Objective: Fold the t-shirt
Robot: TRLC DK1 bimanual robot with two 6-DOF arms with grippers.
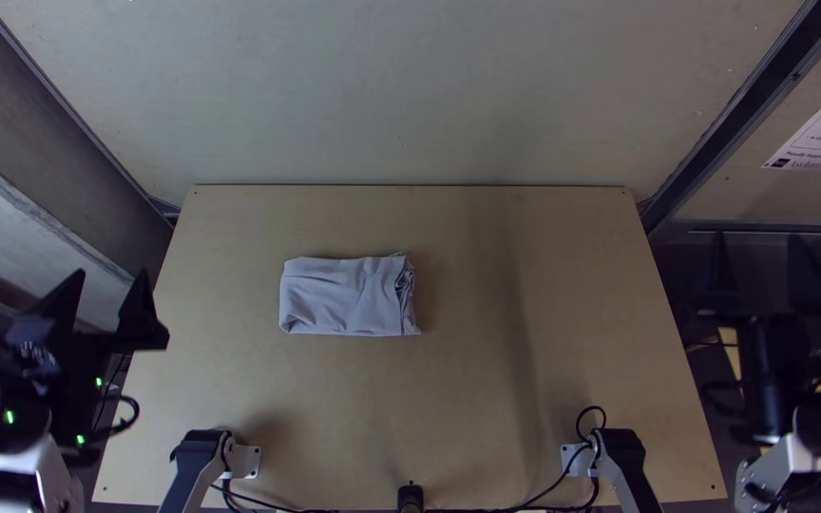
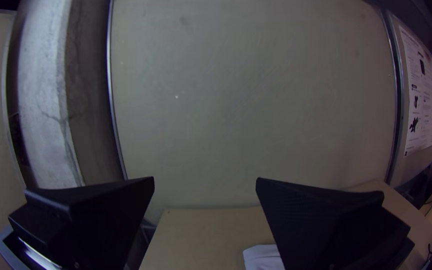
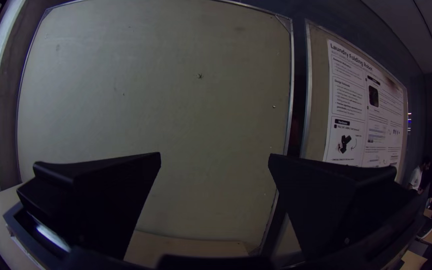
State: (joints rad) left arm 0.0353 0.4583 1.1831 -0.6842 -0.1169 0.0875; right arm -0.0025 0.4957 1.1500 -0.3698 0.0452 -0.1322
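Top view: shirt (image 1: 346, 296) folded to rectangle on table (image 1: 563, 285), long axis side to side; left gripper (image 1: 111, 274) nearer, shirt inward from it; right gripper (image 1: 757, 237) well apart; both wide, empty

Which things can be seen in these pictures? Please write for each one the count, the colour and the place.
T-shirt: one, pale grey, folded into a small rectangle, on the table left of its middle
Wooden table: one, light brown, under the t-shirt
Wall panel: one large, dull grey, beyond the table's far edge
Poster: one, white with dark print, on the wall at the right
Cables: several, black, along the table's near edge
Cylindrical part: one, black, middle of the near edge
Robot arms: two, white or silver-grey with black joints, one at each side
Left gripper: one, black, open, at the top view's left side
Right gripper: one, black, open, at its right side
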